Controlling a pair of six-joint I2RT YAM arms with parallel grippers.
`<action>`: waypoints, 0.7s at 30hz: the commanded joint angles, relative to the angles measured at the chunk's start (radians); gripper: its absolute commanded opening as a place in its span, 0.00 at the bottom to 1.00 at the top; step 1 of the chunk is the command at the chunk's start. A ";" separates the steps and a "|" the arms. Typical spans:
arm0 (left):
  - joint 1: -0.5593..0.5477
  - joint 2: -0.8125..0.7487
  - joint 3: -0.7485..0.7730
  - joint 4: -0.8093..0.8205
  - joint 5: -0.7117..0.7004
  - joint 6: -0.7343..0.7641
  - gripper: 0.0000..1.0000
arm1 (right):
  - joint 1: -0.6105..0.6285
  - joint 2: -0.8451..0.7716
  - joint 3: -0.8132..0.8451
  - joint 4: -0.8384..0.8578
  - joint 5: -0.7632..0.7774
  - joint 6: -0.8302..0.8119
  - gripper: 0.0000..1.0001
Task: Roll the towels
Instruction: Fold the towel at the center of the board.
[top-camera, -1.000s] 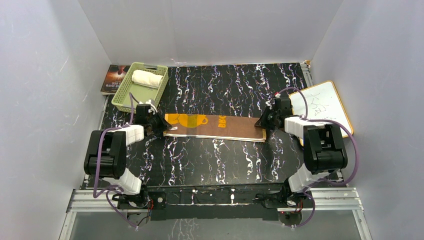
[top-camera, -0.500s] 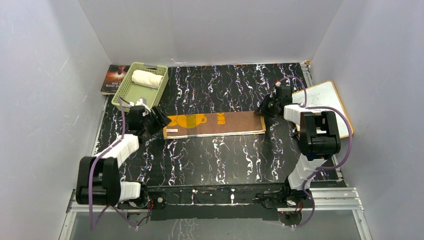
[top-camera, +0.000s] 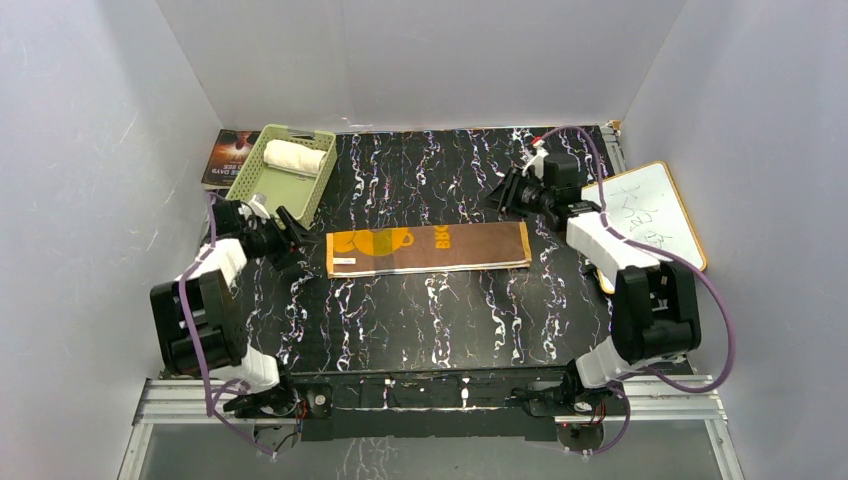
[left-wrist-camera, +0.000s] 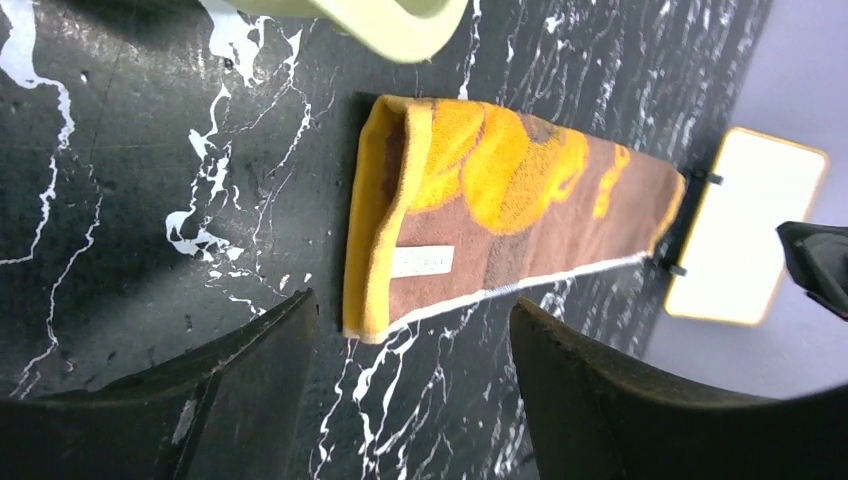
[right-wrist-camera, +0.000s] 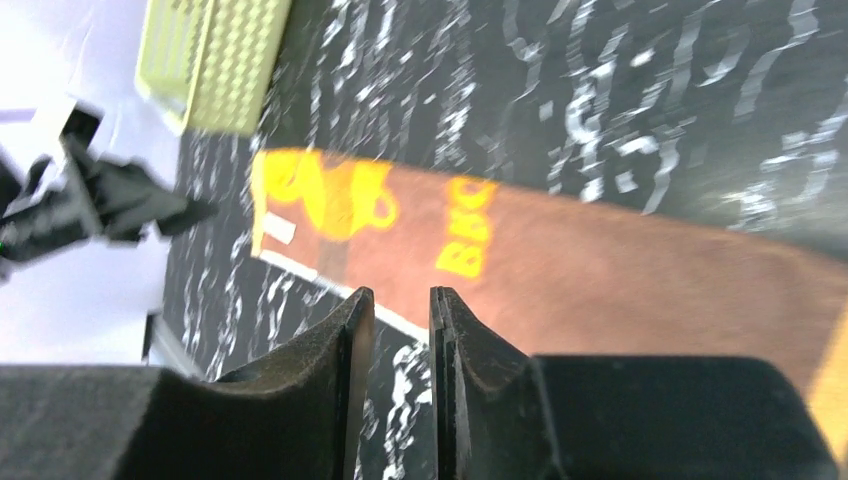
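The brown towel (top-camera: 428, 250) with yellow-orange print lies flat on the black marbled table as a long folded strip. In the left wrist view the towel's (left-wrist-camera: 500, 220) yellow-edged end lies just beyond my fingertips. My left gripper (top-camera: 283, 232) hangs a little left of that end, open and empty (left-wrist-camera: 412, 305). My right gripper (top-camera: 503, 194) hovers above the table behind the strip's right end. Its jaws (right-wrist-camera: 402, 295) stand a narrow gap apart with nothing between them, and the towel (right-wrist-camera: 620, 270) shows below. The cream-white towel (top-camera: 293, 157) lies rolled in the green basket (top-camera: 262, 192).
A book (top-camera: 225, 155) lies behind the basket at the far left. The white board with a wooden frame (top-camera: 645, 215) rests at the right table edge. White walls close in three sides. The basket's corner (left-wrist-camera: 400, 20) is near my left gripper.
Both grippers let go of the brown towel's ends and drew back: the left opened wide and moved left, the right parted slightly and rose toward the far side. The towel stays flat.
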 joint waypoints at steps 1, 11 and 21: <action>0.050 0.070 0.123 -0.157 0.274 0.161 0.69 | 0.044 -0.087 -0.082 0.053 -0.088 0.023 0.26; 0.046 0.174 0.054 -0.083 0.263 0.229 0.66 | 0.045 -0.214 -0.161 0.041 -0.152 -0.034 0.27; 0.024 0.353 0.080 -0.109 0.250 0.303 0.63 | 0.044 -0.295 -0.259 0.108 -0.223 -0.005 0.27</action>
